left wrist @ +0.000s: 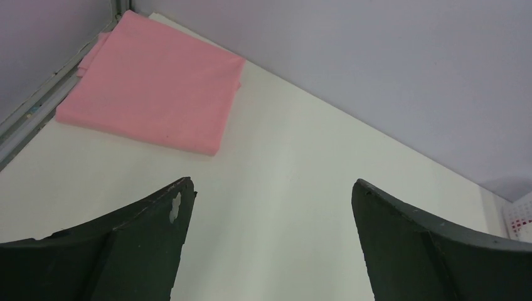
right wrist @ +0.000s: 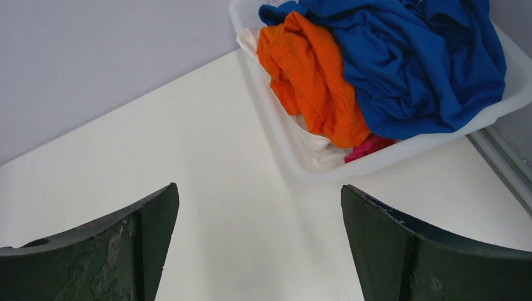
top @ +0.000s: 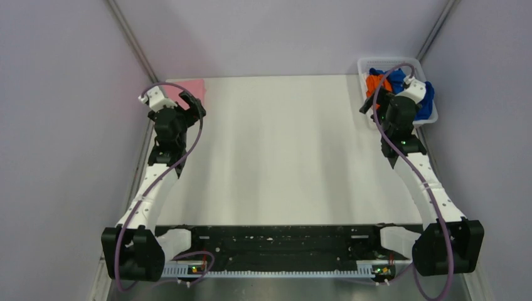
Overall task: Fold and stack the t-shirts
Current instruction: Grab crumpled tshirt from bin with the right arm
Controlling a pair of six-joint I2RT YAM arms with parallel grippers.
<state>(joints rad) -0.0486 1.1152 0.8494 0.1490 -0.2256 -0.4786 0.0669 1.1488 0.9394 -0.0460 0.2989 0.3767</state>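
Lying folded flat at ten o'clock is the plain pink cloth t-shirt (left wrist: pixel 150 94); left tool (left wrist: pixel 271 183) and right tool (right wrist: pixel 258 187) gape, released.

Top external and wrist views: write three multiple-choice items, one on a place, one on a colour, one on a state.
1. The folded pink cloth t-shirt lies: A at the near edge; B at the far left corner of the white table; C at its centre.
2. Beside the crumpled royal blue t-shirt in the white plastic basket lies: A orange cloth; B green cloth; C yellow cloth.
3. The jaws of the left gripper stand: A shut on cloth; B open, empty; C shut, empty.
B: the left wrist view shows it by the corner. A: the right wrist view shows orange there. B: wide gap, nothing between.
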